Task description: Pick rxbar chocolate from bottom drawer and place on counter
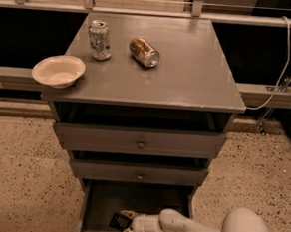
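Note:
The bottom drawer (99,204) is pulled open at the foot of the grey cabinet. The rxbar chocolate (118,221), a small black-wrapped bar, lies on the drawer floor at the front left. My gripper (126,224) reaches in from the right on a white arm, and its pale fingers (128,215) are spread around the bar's right end, one above and one below. The counter (188,76) is the flat grey top of the cabinet, well above the gripper.
On the counter stand a silver can (99,39) upright at the back left, a bronze can (144,52) on its side, and a white bowl (58,71) over the left edge. Two shallower drawers with knobs (140,144) overhang the open drawer. Speckled floor surrounds the cabinet.

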Robot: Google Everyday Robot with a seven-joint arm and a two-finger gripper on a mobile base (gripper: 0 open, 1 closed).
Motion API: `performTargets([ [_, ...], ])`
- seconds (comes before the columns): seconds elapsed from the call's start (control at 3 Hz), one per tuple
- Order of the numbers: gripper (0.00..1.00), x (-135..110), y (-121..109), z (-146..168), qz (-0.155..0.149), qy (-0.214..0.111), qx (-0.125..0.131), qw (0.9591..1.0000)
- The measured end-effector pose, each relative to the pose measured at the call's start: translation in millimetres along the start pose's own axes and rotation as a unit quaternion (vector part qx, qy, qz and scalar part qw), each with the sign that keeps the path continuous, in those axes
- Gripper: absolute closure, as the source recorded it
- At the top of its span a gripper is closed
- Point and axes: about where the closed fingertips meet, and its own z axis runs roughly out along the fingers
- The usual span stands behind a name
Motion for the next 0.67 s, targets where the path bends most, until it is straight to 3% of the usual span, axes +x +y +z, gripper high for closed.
performTargets([
  [0.67,0.28,20,-18,-2,-0.008,0.025,0.023,0.9994],
])
